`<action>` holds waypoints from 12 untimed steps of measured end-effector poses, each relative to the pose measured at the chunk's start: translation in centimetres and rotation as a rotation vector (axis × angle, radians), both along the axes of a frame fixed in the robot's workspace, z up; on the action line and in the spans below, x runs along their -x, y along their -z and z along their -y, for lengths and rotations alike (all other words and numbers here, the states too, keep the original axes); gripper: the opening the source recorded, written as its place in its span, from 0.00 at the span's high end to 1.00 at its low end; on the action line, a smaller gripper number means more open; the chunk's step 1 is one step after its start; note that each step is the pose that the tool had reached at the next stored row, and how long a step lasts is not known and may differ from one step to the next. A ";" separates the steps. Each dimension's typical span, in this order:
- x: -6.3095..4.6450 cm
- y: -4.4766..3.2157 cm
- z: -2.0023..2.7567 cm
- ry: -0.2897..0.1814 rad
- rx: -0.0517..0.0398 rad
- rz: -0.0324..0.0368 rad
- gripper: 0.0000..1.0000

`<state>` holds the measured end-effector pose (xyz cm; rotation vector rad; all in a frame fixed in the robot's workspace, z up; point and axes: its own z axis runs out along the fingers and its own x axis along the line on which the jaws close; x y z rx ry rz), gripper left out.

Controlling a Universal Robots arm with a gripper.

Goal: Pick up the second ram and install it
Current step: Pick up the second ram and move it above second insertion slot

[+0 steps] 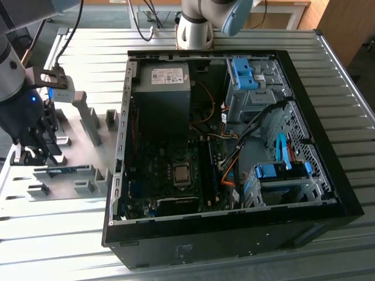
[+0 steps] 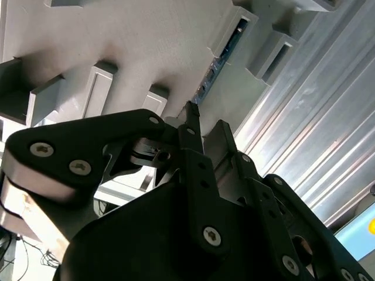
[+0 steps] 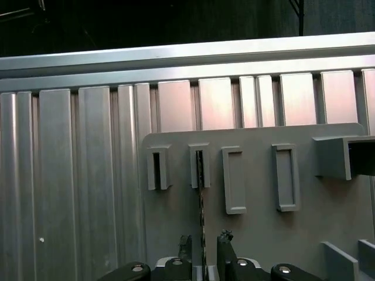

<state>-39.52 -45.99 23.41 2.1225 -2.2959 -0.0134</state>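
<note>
The pincer [image 3: 204, 241] is seen narrowly apart, its two fingertips [image 3: 185, 243] straddling the ram [image 3: 202, 205] with a slim gap on each side. One ram is counted, stood on edge on the grey fixture plate [image 3: 258, 234]. Its long axis runs from the pincer into the second of four slotted blocks [image 3: 192, 170]. One open computer case [image 1: 331, 187] stands beside the plate on the desk [image 1: 88, 41].

Count log:
- ram stick [image 1: 61, 170] ×1, blue
- gripper [image 3: 204, 244] ×1
- fixture plate [image 3: 258, 234] ×1
- slotted grey blocks [image 3: 233, 180] ×4, in row, first wrist view
- PC case [image 1: 329, 175] ×1, open
- blue drive brackets [image 1: 246, 73] ×2
- power supply [image 1: 161, 88] ×1
- CPU socket [image 1: 181, 174] ×1
</note>
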 end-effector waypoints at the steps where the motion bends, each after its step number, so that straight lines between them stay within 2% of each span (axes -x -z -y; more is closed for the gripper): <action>1: 0.0 0.15 0.00 -0.002 -0.0001 0.0001 0.69; 12: 0.2 1.11 0.05 -0.019 0.0004 0.0025 0.69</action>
